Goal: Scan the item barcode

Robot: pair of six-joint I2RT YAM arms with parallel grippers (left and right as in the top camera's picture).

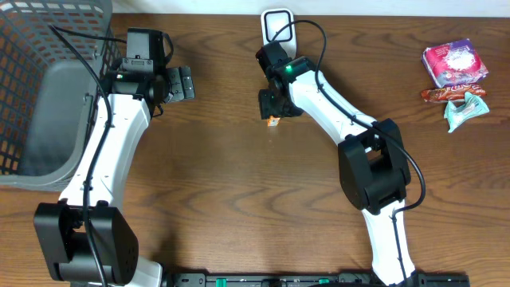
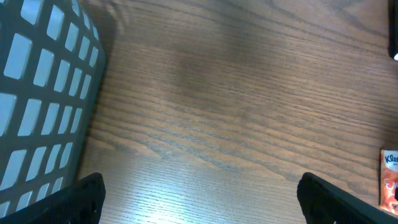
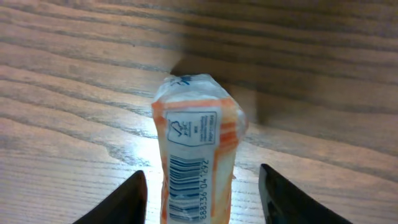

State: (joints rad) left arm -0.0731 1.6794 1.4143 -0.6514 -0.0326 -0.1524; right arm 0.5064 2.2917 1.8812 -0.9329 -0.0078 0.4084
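The item, an orange-and-white tissue packet, stands between the fingers of my right gripper with its barcode facing the wrist camera. There is a gap on each side of it, so the jaws are open and neither touches it. From above, only an orange corner of the packet shows under the right gripper, just in front of a white scanner at the table's back edge. My left gripper hangs open and holds nothing near the basket. Its wrist view catches the packet at the far right edge.
A grey mesh basket fills the left side, and its wall is close to the left gripper. At the far right lie a pink packet, a brown bar and a teal wrapper.
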